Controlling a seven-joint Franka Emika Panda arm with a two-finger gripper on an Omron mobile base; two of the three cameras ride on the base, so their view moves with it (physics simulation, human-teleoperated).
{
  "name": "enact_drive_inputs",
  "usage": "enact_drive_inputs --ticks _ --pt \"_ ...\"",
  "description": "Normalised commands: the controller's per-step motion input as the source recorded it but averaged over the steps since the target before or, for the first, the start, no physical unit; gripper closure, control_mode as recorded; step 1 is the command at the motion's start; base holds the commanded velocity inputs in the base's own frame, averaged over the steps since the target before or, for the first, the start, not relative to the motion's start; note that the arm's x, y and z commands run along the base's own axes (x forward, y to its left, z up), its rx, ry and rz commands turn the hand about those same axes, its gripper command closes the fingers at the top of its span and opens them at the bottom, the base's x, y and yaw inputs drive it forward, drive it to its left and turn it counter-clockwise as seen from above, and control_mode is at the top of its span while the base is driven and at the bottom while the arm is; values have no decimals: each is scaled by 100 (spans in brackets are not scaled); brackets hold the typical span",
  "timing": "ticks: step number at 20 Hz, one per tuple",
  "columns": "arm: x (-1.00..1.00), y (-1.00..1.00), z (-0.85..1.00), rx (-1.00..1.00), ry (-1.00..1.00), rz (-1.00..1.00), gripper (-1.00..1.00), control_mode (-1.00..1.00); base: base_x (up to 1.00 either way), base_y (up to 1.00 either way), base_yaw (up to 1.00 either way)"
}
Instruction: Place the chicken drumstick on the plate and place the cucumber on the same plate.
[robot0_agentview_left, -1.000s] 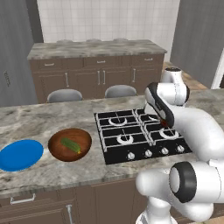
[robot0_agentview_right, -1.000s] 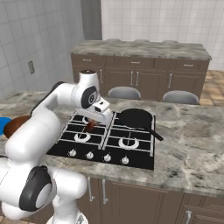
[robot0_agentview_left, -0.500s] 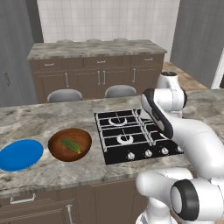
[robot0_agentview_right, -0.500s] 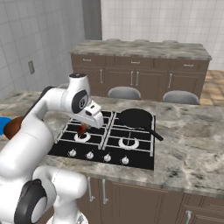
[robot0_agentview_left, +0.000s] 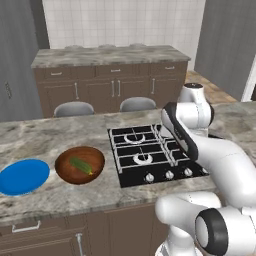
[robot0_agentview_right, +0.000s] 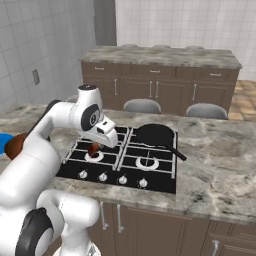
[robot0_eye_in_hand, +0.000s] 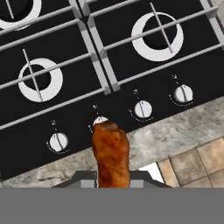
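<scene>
The gripper was clamped on the chicken drumstick, above the stove. The plate lay well apart (cucumber in the wooden bowl). A loose hold could drop the meat mid-carry.

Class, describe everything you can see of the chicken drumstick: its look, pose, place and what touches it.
The chicken drumstick is a small reddish-brown, club-shaped piece with a glossy, roasted-looking surface. It is clamped in the shut gripper, its free end pointing away from the hand. It hangs in the air above the black stove, over the knob row, touching nothing else.
</scene>
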Motion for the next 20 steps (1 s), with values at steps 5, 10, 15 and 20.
enact_drive_inputs --ticks 5,10,15,20 --pt "0 0 0 0 0 0 100 100 -55 7 0" --pt "0 0 0 0 0 0 100 100 -23 45 0" --pt "0 0 0 0 0 0 100 100 0 74 -6" --pt "0 0 0 0 0 0 100 100 4 70 -8"
